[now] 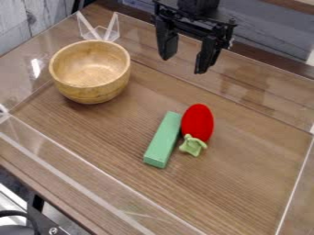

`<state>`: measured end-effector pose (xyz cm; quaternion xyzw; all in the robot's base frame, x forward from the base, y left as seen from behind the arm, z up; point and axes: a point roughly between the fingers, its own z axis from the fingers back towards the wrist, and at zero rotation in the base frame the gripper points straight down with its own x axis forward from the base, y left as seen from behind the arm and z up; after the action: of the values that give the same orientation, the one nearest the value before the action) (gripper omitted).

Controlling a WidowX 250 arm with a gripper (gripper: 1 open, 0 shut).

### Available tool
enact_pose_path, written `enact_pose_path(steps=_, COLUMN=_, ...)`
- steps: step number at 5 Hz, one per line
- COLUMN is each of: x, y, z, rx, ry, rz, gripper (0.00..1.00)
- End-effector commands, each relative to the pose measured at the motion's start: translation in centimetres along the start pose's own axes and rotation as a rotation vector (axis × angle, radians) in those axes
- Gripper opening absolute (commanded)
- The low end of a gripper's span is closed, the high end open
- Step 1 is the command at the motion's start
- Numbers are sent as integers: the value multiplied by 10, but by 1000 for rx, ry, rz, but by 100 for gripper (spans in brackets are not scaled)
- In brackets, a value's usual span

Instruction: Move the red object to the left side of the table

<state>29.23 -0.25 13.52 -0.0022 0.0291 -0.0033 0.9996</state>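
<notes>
Black cables lie nearest my camera, bunched beyond the bench's lower-left edge. I see the bench as brown wood grain, with a pale strip running along that same edge.

Nearer the middle of the bench I have the block, light green and long, lying flat with one end towards me and the other pointing up the view, leaning slightly right. Just beside it, on its right, is the strawberry, the red thing I am to move. It lies on its side between the block and the bench's right edge, red body away from me and pale green leafy end towards me. From this angle I can't tell whether it touches the block.

Over towards the bench's left edge sits the bowl, round, wooden and upright, well apart from the other two.

My end effector hangs at the far edge of the view, beyond the strawberry and well apart from it. It is released, its two black fingers spread wide and gripping nothing.
</notes>
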Motion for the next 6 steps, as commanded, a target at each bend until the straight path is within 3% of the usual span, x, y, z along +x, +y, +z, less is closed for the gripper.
enact_pose_path(steps=1, x=-1, y=-2, z=-14, rx=-14, ry=26, rz=34, gripper=100)
enact_pose_path(steps=2, x=-2, y=-9, z=-37, rx=-55, ry=27, rz=117, gripper=100)
enact_pose_path(steps=3, x=1, y=-15, z=-49, rx=-86, ry=-16, rz=189, gripper=100)
enact_pose_path(steps=6, x=4, y=-31, z=-57, rx=-140, ry=-105, rz=218, gripper=100)
